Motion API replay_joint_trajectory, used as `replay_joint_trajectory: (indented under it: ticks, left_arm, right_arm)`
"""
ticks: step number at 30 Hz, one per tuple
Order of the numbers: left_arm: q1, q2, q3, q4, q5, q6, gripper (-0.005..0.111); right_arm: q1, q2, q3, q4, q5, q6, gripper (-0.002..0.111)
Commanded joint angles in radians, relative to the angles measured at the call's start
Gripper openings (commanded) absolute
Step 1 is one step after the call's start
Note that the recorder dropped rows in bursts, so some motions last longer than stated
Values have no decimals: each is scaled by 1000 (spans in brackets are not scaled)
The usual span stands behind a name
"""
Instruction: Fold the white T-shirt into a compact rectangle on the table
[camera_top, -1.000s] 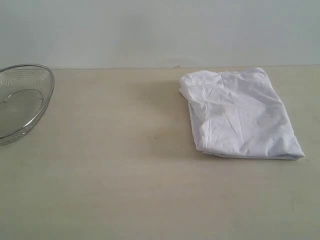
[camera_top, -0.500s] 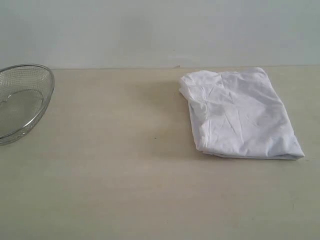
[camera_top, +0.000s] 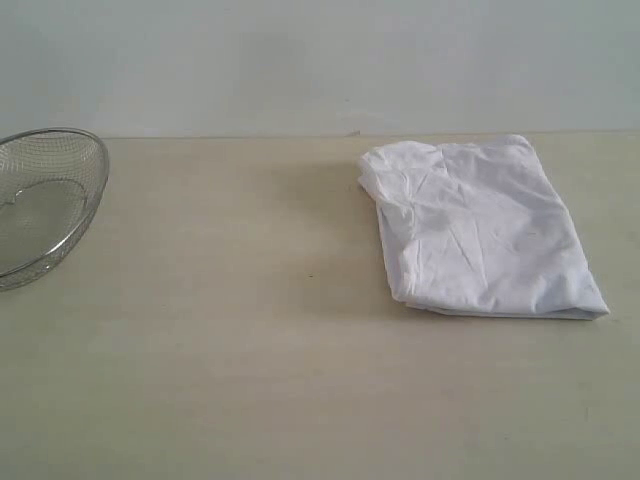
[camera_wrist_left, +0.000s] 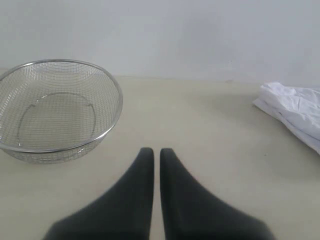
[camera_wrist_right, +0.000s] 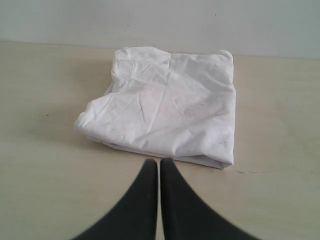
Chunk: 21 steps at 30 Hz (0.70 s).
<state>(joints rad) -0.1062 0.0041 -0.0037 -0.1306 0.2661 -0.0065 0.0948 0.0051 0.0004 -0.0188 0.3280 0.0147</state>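
In the exterior view, the shirt (camera_top: 480, 232) lies on the right half of the worktop (camera_top: 220, 360), toward the far edge. It is gathered into a compact four-sided packet, a little skewed. Its near edge runs fairly straight, while the far left corner is bunched and wrinkled. No sleeve, print or tag shows. A wire bowl (camera_top: 40, 205) sits at the left edge, well apart from the shirt. Neither arm appears here.

In the left wrist view, the left hand (camera_wrist_left: 156, 152) has its two dark fingers pressed together with nothing between them, over bare worktop. The bowl (camera_wrist_left: 55, 110) stands beyond the fingertips and looks empty. Only a corner of the shirt (camera_wrist_left: 295, 112) reaches into the picture, apart from this hand.

In the right wrist view, the right hand (camera_wrist_right: 159, 162) is likewise closed on nothing. Its tips sit just short of the shirt's (camera_wrist_right: 165, 105) nearest edge and do not appear to touch it. Stacked layers show along that edge, so the cloth is folded over itself more than once. One corner is rounded and puffy rather than crisp.

As a judgement, the folding looks as good as done: the shirt is a small rectangle resting flat, and both hands are off it. At most a tidy-up remains, flattening the bunched corner and squaring the slanted side
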Motion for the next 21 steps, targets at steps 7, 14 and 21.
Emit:
replay_joint_trajectory:
  ticks: [7, 14, 21]
  left_arm:
    - [2, -4, 4, -7, -5, -1, 5]
    - [2, -4, 4, -7, -5, -1, 5]
    - [2, -4, 4, -7, -5, -1, 5]
  right_arm:
    - [-4, -5, 0, -12, -10, 4, 0]
    - [-4, -5, 0, -12, -25, 4, 0]
    - [-4, -5, 0, -12, -25, 4, 0]
